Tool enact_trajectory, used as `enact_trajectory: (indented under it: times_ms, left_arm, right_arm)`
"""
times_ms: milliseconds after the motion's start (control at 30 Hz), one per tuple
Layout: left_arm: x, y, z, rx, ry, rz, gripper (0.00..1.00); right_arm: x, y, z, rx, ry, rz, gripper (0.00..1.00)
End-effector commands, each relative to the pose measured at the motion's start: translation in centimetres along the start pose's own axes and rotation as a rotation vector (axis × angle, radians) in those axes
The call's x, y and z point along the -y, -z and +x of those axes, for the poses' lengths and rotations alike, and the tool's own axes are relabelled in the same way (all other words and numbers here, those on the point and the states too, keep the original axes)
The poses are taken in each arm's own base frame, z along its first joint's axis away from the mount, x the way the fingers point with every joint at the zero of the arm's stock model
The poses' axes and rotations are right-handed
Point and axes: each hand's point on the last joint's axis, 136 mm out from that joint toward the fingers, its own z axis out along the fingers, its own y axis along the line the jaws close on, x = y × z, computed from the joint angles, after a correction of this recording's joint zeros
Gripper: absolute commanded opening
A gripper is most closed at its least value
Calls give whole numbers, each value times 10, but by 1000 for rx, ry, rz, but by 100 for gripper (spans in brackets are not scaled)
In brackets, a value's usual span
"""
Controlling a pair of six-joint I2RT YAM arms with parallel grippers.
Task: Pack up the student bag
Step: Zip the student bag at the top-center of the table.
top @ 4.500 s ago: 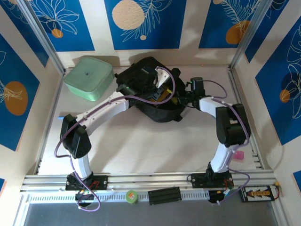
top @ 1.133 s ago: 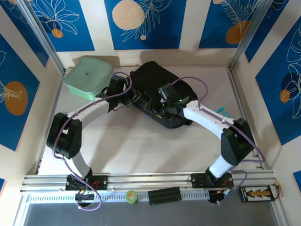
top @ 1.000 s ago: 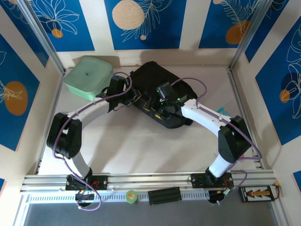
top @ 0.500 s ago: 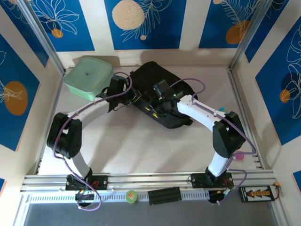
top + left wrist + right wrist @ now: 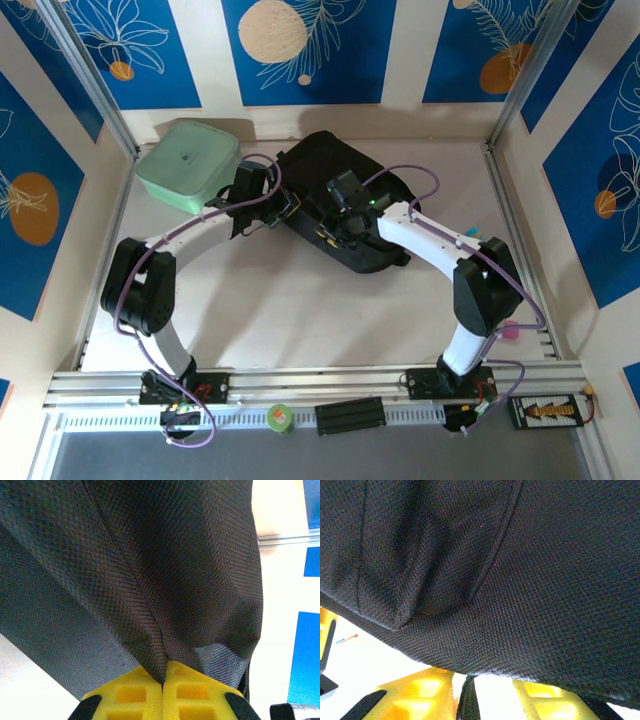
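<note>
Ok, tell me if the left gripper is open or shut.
Left gripper shut on the student bag: its yellow pads meet, a black fabric fold pinched between them.

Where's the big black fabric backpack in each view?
Top external: large black fabric backpack, upper centre, beside mint-green square box.
Left wrist: backpack across upper frame, pinched in left end effector.
Right wrist: backpack across frame, above right end effector.
Shared landmark: yellow fingers, both wrist views.

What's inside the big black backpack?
The student bag shows its black woven outside and seams. The left gripper pinches a fold of it. Anything inside is covered by the fabric, so I cannot tell what is there.
</note>
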Motion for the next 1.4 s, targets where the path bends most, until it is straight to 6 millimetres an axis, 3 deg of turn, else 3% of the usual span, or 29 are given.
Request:
enact_trajectory:
  times_ms: [0,133,333,600,867,1367]
  left_arm:
    - [27,0,2,-10,-62,87,0]
    - [26,-1,2,-10,-64,82,0]
    - [20,-1,-4,8,-65,64,0]
    - [-9,-6,-28,19,-37,28,0]
    - [-28,-14,-40,26,-42,-19,0]
    - [-50,-26,-47,37,-28,-70,0]
  right_arm:
    - [3,7,-6,25,21,16,29]
    - [3,9,-4,25,34,14,21]
    - [6,21,-3,46,98,4,0]
    - [43,33,1,73,166,14,0]
    - [74,51,7,56,167,59,0]
    - [96,85,-7,139,183,70,0]
